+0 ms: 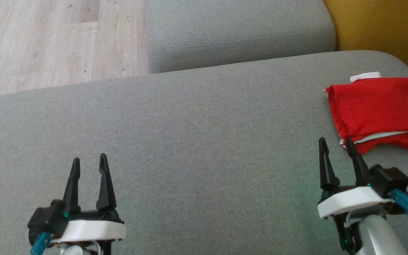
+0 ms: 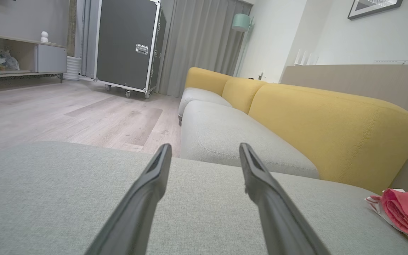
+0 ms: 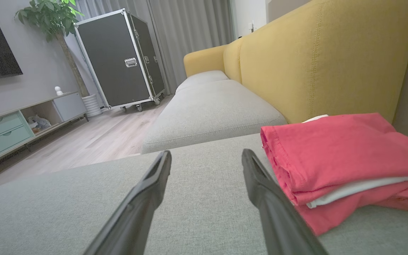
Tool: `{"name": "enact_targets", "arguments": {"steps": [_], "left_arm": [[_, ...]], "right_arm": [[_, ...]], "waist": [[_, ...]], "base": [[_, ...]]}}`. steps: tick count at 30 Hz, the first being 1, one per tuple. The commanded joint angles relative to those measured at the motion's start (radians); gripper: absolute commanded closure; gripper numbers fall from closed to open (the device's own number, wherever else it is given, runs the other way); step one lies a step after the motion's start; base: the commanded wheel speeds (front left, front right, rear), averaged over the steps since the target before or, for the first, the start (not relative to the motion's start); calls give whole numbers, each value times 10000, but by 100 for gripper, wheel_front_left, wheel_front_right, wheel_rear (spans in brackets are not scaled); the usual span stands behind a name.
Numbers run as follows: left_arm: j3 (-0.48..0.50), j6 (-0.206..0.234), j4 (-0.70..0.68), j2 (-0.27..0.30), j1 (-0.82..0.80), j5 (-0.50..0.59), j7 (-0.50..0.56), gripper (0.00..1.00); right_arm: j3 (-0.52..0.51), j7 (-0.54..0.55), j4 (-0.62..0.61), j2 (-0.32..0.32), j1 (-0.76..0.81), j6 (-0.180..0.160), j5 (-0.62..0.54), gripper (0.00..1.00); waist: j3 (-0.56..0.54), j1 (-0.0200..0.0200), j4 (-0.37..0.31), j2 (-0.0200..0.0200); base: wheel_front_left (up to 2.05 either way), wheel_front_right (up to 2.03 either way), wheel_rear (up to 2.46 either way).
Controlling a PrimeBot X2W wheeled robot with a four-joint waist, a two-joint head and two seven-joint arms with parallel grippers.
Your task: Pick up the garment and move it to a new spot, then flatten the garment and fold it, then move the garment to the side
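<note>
Head view: grey seat cushion (image 1: 190, 124) across most of the frame, a second cushion (image 1: 239, 28) beyond it, wooden floor (image 1: 48, 42) at upper left, yellow backrest (image 1: 377, 24) at upper right. Red garment (image 1: 377, 106) folded into a rough rectangle, flat on the seat cushion at its far right end, with a white layer peeking out between the folds and a white scrap at the far edge. Left gripper (image 1: 89, 157) at lower left, well apart from the garment, fingers spread, nothing between them. Right gripper (image 1: 335, 140) at lower right, fingers likewise parted and empty, one tip right at the garment's near corner; touching or not, impossible to tell.

Left wrist view: left gripper (image 2: 205, 145) low over the grey cushion, fingers wide apart, bare fabric between them. Garment (image 2: 402, 212) off at the lower right edge, below the yellow backrest (image 2: 331, 131). Black flight case (image 2: 126, 46) on castors across the floor.

Right wrist view: right gripper (image 3: 206, 151) released, gap empty. Garment (image 3: 331, 152) just beside the finger on that view's right, stacked in layers on the cushion, close before the backrest (image 3: 313, 63).
</note>
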Motion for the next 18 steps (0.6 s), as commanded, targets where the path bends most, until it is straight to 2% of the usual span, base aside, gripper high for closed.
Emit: {"name": "enact_targets", "arguments": {"steps": [1, 18], "left_arm": [[366, 7, -367, 70, -301, -29, -53, 0], [408, 94, -285, 70, -239, -307, -53, 0]], "right_arm": [[316, -132, -437, 16, -302, -7, 10, 0], [306, -135, -852, 18, -287, -7, -44, 0]], "waist": [[4, 1, 8, -1], [0, 1, 3, -1]], "base": [[0, 0, 0], [0, 0, 0]]}}
